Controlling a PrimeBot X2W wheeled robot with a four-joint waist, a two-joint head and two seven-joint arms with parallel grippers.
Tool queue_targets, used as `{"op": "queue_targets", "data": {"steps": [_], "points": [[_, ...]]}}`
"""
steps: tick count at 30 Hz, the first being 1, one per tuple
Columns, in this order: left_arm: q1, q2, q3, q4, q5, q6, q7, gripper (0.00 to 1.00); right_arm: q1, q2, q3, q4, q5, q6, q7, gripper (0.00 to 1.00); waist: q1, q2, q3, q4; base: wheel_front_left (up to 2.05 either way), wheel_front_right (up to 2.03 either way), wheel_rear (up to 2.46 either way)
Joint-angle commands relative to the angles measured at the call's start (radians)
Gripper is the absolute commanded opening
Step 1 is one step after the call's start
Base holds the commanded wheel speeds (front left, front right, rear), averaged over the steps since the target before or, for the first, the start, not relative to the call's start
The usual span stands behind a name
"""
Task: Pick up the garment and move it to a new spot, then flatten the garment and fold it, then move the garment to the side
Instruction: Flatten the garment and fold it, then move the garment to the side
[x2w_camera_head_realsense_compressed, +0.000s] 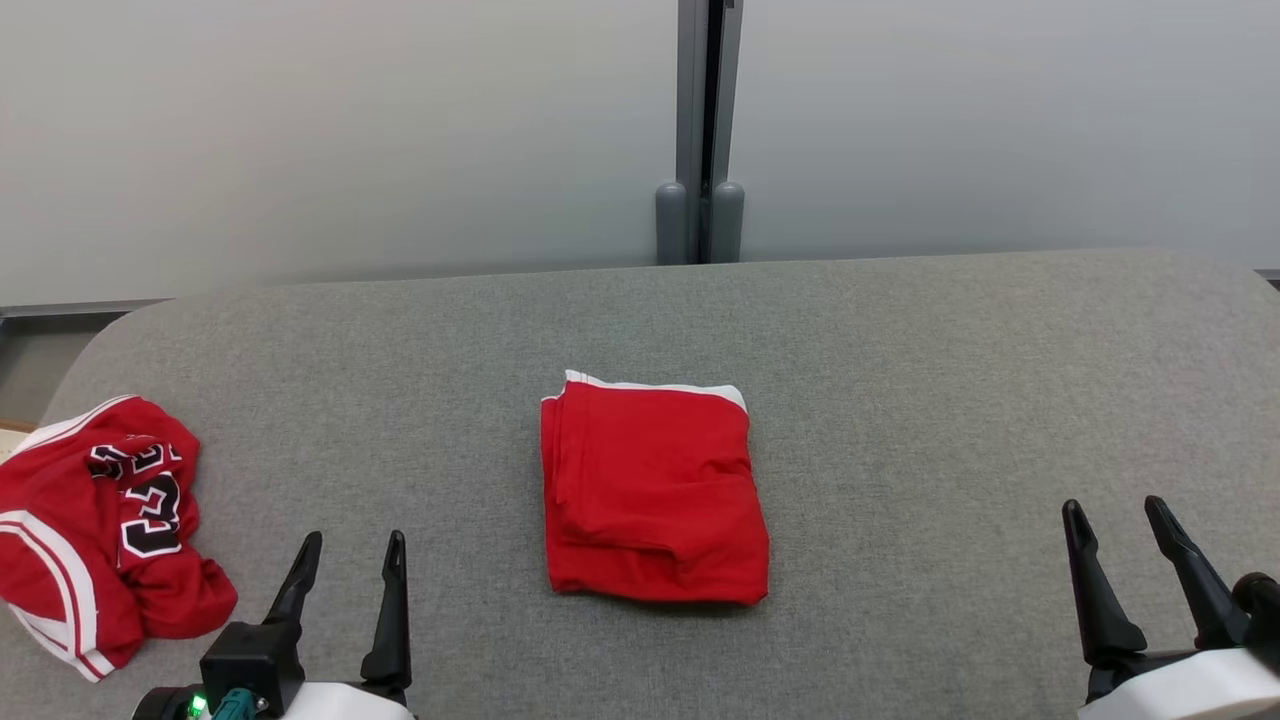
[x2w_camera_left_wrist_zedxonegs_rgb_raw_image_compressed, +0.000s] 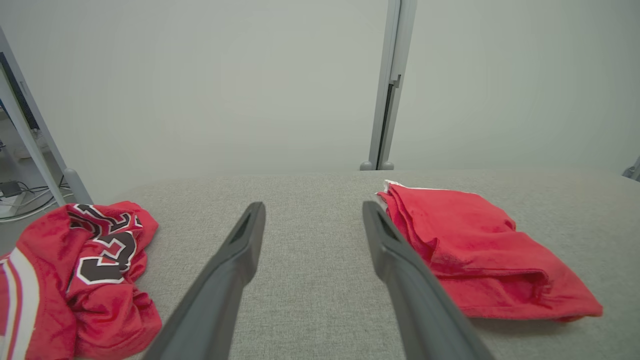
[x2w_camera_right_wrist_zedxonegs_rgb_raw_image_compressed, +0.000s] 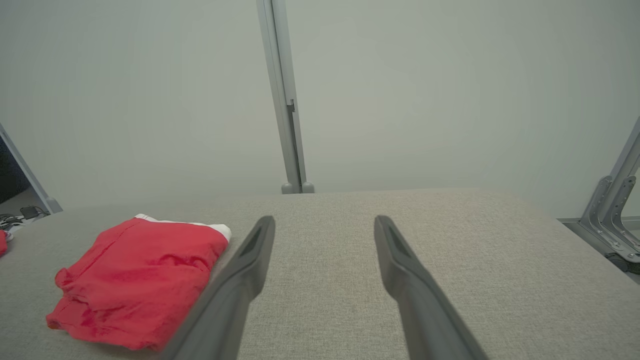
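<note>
The folded garment (x2w_camera_head_realsense_compressed: 655, 490) lies centred on the surface (x2w_camera_head_realsense_compressed: 900, 350), well apart from the crumpled jersey (x2w_camera_head_realsense_compressed: 95, 530) at the left. Your left hand (x2w_camera_head_realsense_compressed: 352, 542) and right hand (x2w_camera_head_realsense_compressed: 1113, 508) are released, empty. Folding looks done; next, grip the garment's edge and shift it aside.

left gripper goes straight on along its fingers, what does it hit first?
Looks free: the left gripper points along bare table between the crumpled jersey and the folded garment. Next in line is the wall panel past the far edge. Clearance to the folded garment is unclear.
</note>
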Motion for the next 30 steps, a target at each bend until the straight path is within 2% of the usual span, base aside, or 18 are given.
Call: {"op": "queue_targets", "data": {"steps": [1, 14, 18, 22, 30], "points": [[0.004, 0.004, 0.001, -0.002, -0.007, 0.006, 0.0, 1.0, 0.003, 0.0, -0.004, -0.002, -0.004, 0.0, 0.0, 1.0, 0.0, -0.0001, -0.002, -0.001, 0.0, 0.0, 0.0], [-0.021, 0.008, -0.01, 0.026, -0.01, 0.008, -0.008, 1.0, 0.016, 0.004, 0.0, 0.015, -0.009, 0.0, 0.016, 1.0, 0.0, -0.0001, -0.023, 0.015, 0.0, 0.0, 0.0], [-0.045, -0.001, -0.018, 0.028, -0.012, 0.001, -0.013, 1.0, -0.003, 0.003, 0.003, 0.034, -0.005, 0.0, 0.024, 1.0, 0.0, -0.0001, -0.013, 0.039, 0.0, 0.0, 0.0], [-0.088, -0.01, -0.027, 0.026, -0.007, -0.003, -0.025, 1.0, -0.045, -0.007, 0.016, 0.09, 0.002, 0.0, 0.01, 1.0, 0.0, -0.0001, 0.018, 0.103, 0.0, 0.0, 0.0], [-0.211, -0.069, -0.061, 0.033, 0.007, -0.019, -0.074, 1.0, -0.2, -0.044, 0.075, 0.242, 0.039, 0.0, -0.02, 1.0, 0.0, -0.0001, 0.173, 0.27, 0.0, 0.0, 0.0]]}}
